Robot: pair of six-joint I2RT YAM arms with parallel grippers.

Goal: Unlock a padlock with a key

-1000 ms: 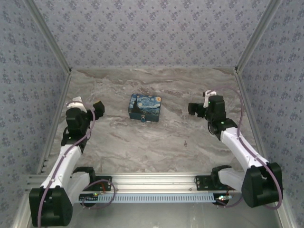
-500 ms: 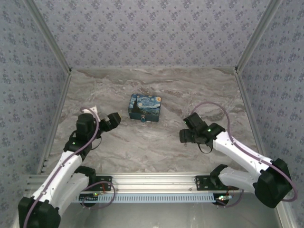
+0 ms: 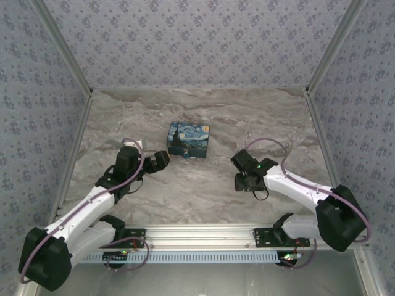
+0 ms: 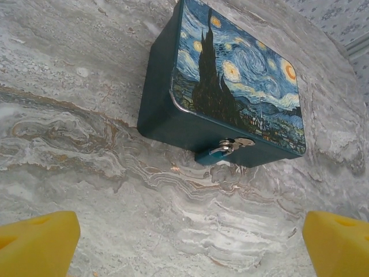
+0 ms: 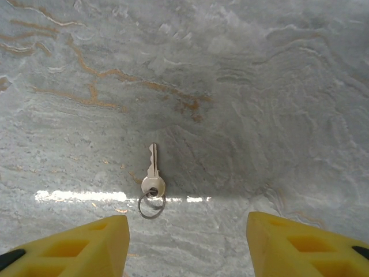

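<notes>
My right end effector (image 5: 185, 229), half-wide & empty, shd centre over the key (image 5: 152, 173) b4 pinching its head off bench (image 5: 277, 86).

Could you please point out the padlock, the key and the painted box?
padlock (image 4: 210, 157), left wrist view, on its teal body.
key (image 5: 152, 170), right wrist view, on its blade above the head.
painted box (image 4: 233, 75), left wrist view, on the starry lid.

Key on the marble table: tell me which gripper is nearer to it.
Right. The right gripper hovers close to the key, which lies flat just ahead of it. The left gripper is across the table, facing the painted box.
</notes>
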